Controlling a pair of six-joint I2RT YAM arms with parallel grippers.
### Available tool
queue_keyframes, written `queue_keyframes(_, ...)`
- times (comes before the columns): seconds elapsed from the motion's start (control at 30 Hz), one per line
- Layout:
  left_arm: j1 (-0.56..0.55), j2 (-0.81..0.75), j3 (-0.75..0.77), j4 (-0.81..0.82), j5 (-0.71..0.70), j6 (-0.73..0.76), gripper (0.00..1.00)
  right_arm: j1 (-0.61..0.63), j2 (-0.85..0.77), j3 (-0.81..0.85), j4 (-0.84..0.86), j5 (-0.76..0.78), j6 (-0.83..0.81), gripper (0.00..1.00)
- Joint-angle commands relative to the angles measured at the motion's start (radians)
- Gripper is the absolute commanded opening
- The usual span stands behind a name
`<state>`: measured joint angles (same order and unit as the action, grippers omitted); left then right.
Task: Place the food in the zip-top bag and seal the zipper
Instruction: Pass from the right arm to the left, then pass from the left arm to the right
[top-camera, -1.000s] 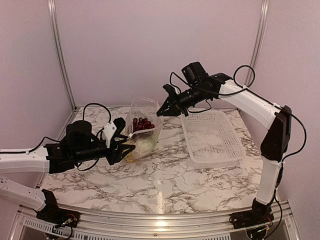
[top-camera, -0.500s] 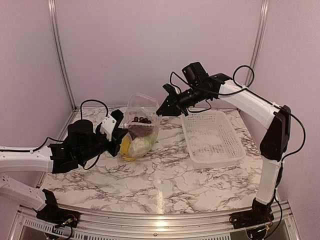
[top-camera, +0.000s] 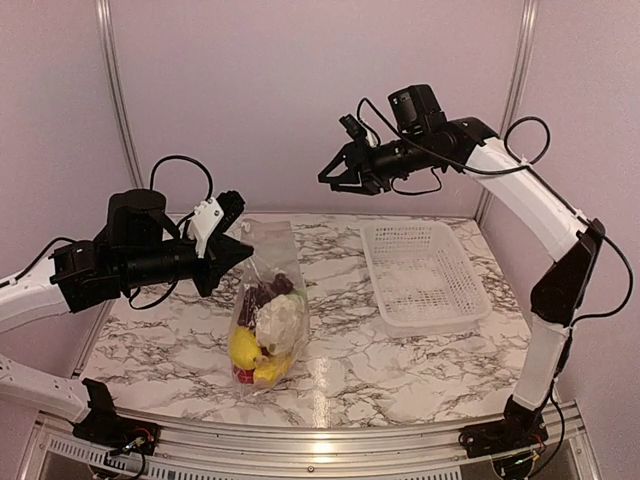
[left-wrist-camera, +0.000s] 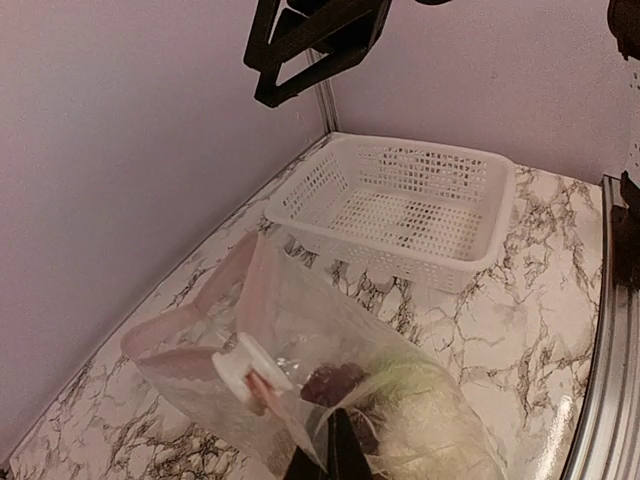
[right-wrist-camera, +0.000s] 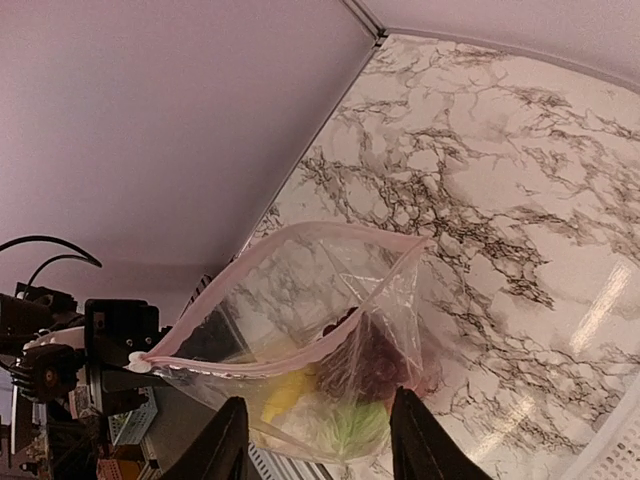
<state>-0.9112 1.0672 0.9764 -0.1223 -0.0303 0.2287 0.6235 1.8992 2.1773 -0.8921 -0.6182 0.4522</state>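
At 7 o'clock on the table (top-camera: 400, 370) the zip-top bag (top-camera: 268, 262) hangs upright, the food bunched low inside: yellow piece (top-camera: 243, 347), cauliflower (top-camera: 281, 318), grape bunch (top-camera: 262, 293); whether its bottom rests on the marble I cannot tell; the left gripper (top-camera: 240, 253), at the bag's 11 o'clock, pinches its top corner; the zipper (right-wrist-camera: 320, 228) gapes unsealed; the basket (top-camera: 470, 300) sits at the bag's 3 o'clock; farthest, at 1 o'clock and high, the right gripper (top-camera: 330, 180) has its fingers spread, apart from the bag.
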Motion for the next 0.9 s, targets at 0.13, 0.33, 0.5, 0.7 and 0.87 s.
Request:
queue_keyframes(0.13, 0.011, 0.037, 0.063, -0.124, 0.113, -0.031, 0.0, 0.106, -0.036, -0.025, 0.103, -0.046, -0.217, 0.54)
queue_keyframes(0.33, 0.012, 0.054, 0.123, -0.116, 0.162, -0.038, 0.0, 0.167, 0.006, -0.005, 0.072, -0.117, -0.372, 0.56)
queue_keyframes(0.5, 0.012, 0.064, 0.165, -0.149, 0.211, -0.021, 0.0, 0.181, 0.023, -0.007, 0.091, -0.144, -0.416, 0.57)
queue_keyframes(0.7, 0.024, 0.06, 0.186, -0.182, 0.218, -0.001, 0.0, 0.199, 0.004, -0.129, 0.155, -0.186, -0.488, 0.6)
queue_keyframes(0.87, 0.078, 0.055, 0.172, -0.204, 0.225, -0.008, 0.0, 0.228, -0.004, -0.17, 0.114, -0.208, -0.529, 0.58)
